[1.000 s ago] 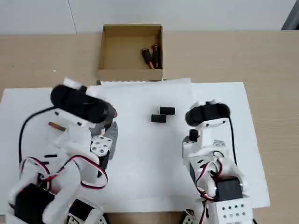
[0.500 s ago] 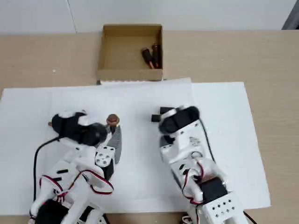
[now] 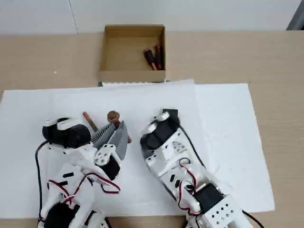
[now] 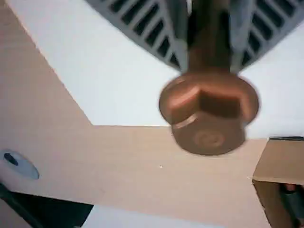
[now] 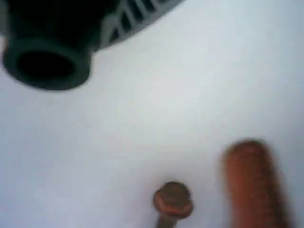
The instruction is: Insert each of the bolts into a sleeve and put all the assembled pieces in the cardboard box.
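Observation:
My left gripper (image 3: 114, 127) is shut on a copper bolt (image 3: 113, 117) and holds it head-up over the white paper; in its wrist view the grey fingers (image 4: 142, 33) clamp the shaft behind the hex head (image 4: 209, 111). A second bolt (image 3: 90, 122) lies on the paper just beside it. My right gripper (image 5: 80, 33) sits mid-paper, shut on a black sleeve (image 5: 46, 62) whose open end faces the camera. Another black sleeve (image 3: 170, 113) lies right by that arm's head. The cardboard box (image 3: 110, 50) at the back holds two assembled pieces (image 3: 154, 57).
A white paper sheet (image 3: 223, 123) covers the working area on the wooden table (image 3: 266, 57). Both arms stand close together, about a hand's width apart. The right wrist view shows a bolt head (image 5: 173, 199) and a blurred threaded shaft (image 5: 254, 183) ahead of the sleeve.
The right arm swung left across the paper onto the two sleeves and now covers one. The left arm drew back and lowered, bringing the bolt it holds toward the middle.

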Available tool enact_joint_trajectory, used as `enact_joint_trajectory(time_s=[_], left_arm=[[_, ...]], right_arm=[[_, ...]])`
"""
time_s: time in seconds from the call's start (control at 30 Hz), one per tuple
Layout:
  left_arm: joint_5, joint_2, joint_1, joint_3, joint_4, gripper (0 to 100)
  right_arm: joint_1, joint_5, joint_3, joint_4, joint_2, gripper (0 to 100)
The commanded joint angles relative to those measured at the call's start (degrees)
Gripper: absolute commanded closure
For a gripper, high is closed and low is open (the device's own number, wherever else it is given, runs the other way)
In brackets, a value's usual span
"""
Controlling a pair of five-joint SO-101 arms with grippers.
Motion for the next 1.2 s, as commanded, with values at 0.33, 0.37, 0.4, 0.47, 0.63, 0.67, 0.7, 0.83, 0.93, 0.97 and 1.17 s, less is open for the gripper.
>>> enact_joint_trajectory(time_s=[0.33,0.37,0.4,0.47,0.63,0.67,0.7,0.83,0.93,0.97,1.17], left_arm=[[2.0,-0.6,-1.5,1.8,-2.4,100],[2.0,-0.6,-2.8,1.9,-3.6,100],[2.0,-0.6,-4.5,1.9,-4.7,100],[2.0,-0.6,-7.0,1.9,-6.5,100],[2.6,-0.6,-7.2,1.5,-7.0,100],[3.4,-0.6,-7.2,1.1,-7.0,100],[4.0,-0.6,-7.2,0.5,-6.8,100],[4.4,-0.6,-4.7,-1.7,-6.0,100],[4.5,-0.6,-1.6,-3.0,-3.3,100],[4.5,-0.6,-1.1,-3.1,-2.6,100],[4.6,-0.6,-0.6,-3.1,-1.1,100]], right_arm=[[-5.3,10.3,-0.2,-3.0,-10.9,99.6],[-5.3,10.5,-0.2,-1.7,-11.5,99.6],[-5.3,10.6,0.2,-0.3,-12.2,99.6],[-5.3,10.6,1.2,1.6,-13.8,99.6],[-5.3,10.6,5.7,2.1,-19.0,99.6],[-5.3,10.6,6.5,2.1,-20.0,99.6],[-5.3,10.6,7.2,2.0,-21.1,99.6],[-5.3,10.6,9.0,1.9,-24.1,99.6],[-5.3,10.7,9.1,1.7,-25.0,99.6],[-5.3,10.7,9.0,1.7,-25.0,99.6],[-5.3,10.7,8.8,1.6,-25.0,99.6]])
